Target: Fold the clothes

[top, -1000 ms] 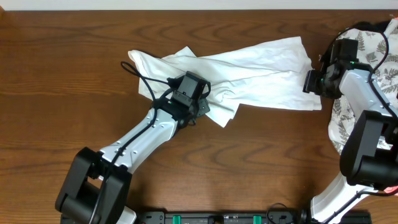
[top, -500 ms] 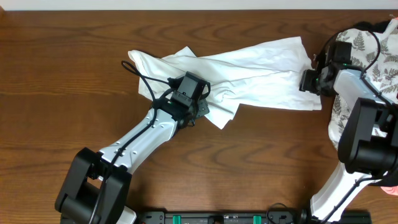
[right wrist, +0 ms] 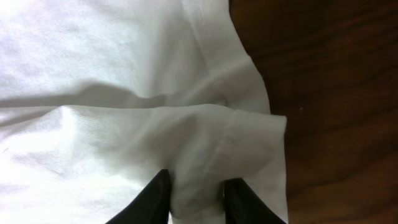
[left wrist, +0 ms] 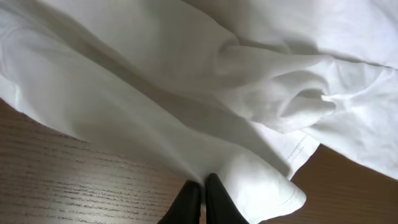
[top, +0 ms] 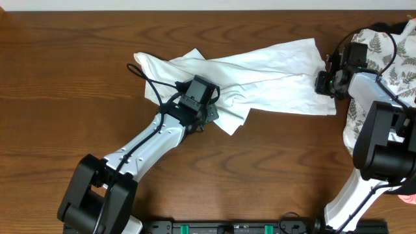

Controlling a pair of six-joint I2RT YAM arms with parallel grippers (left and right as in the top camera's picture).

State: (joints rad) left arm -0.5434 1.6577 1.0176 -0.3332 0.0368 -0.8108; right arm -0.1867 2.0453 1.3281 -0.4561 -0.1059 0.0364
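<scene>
T-shirt (top: 266, 75) lies spread on worktop (top: 65, 130), running from about 10 o'clock of the worktop centre across to 2 o'clock. Left end effector (left wrist: 202, 190) sits at the shirt's 6 o'clock edge, fingers together on the fabric where it meets the wood. Right end effector (right wrist: 198, 190) sits at the shirt's 3 o'clock end with a fold of that edge between its fingers. Second cloth (top: 398, 55) lies just beyond at the worktop's 2–3 o'clock margin, partly under the right arm.
</scene>
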